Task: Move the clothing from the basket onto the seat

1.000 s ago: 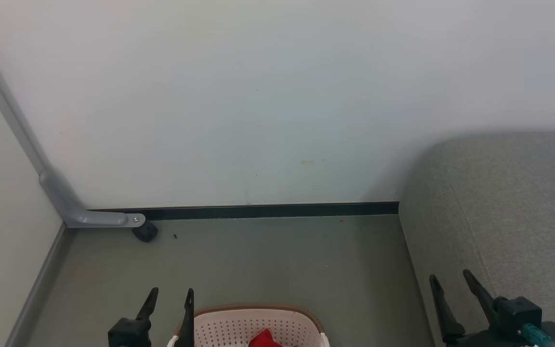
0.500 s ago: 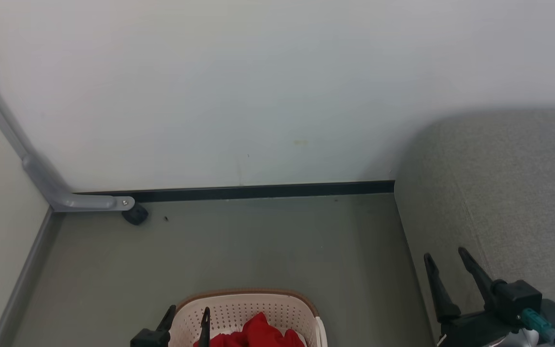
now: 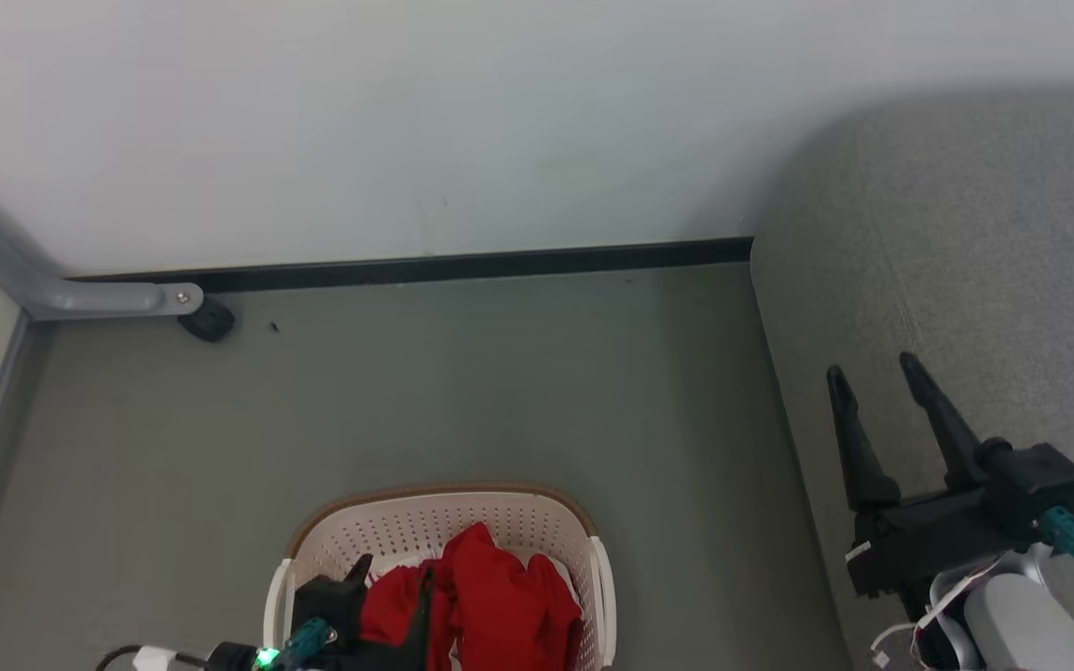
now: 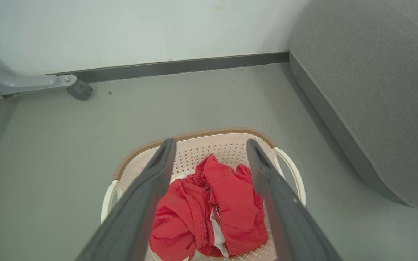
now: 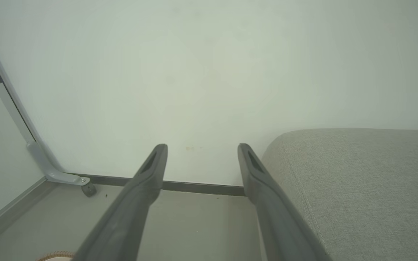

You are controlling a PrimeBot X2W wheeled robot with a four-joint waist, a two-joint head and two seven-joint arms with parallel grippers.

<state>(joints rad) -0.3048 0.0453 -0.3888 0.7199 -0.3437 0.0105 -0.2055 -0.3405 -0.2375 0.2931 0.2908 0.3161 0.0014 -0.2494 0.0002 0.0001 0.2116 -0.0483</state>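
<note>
The crumpled bright red soft garment with white panels (image 4: 227,195) lies inside the oval cream perforated plastic basket (image 4: 194,135), which stands on the grey floor (image 3: 500,373) left of the large grey woven-fabric seat (image 3: 966,233). The left end effector (image 4: 210,143) hangs over the basket, fingers spread wide and empty. The right end effector (image 3: 873,368) is also spread wide and empty, over the seat's left edge.
</note>
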